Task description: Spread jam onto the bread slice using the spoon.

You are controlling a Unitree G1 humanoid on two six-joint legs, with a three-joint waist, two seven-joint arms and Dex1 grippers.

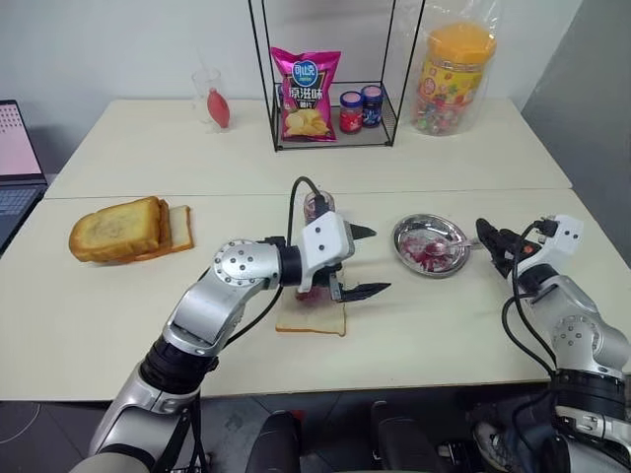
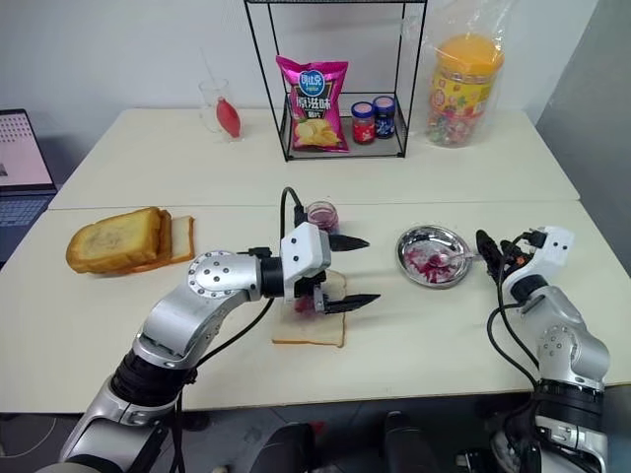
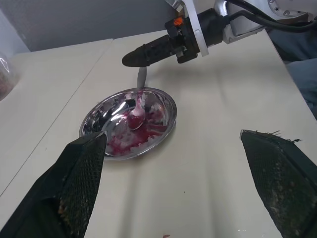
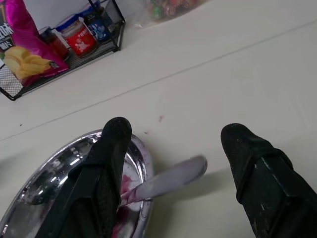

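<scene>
Spoon (image 3: 138, 106) lies in the steel dish (image 1: 431, 244), bowl down in red-purple smears, handle resting over the dish rim and pointing toward the right fingers (image 4: 173, 148). Those fingers are spread, one either side of the handle tip, not gripping it. In the left wrist view one right finger (image 3: 153, 49) hovers just above the handle.

Left fingers (image 1: 363, 261) are spread wide, empty, pointing sideways toward the dish, held above the surface (image 1: 444, 325) over the bread slice (image 1: 312, 318). The slice lies flat near the front edge, left of the dish, partly hidden under the left arm; a red-purple smear shows on it in the right eye view.

Jam jar (image 2: 322, 214) stands just behind the left fingers, upright, dark contents visible.

Toast stack (image 1: 126, 229) sits well to the left on the same surface. On the rear surface: wire rack (image 1: 335, 118) holding a chip bag (image 1: 307, 94) and three small lidded jars (image 1: 361, 108); a candy tub (image 1: 452, 79) to its right; a glass (image 1: 213, 97) with something red inside to its left. Laptop (image 1: 15, 163) at far left edge.
</scene>
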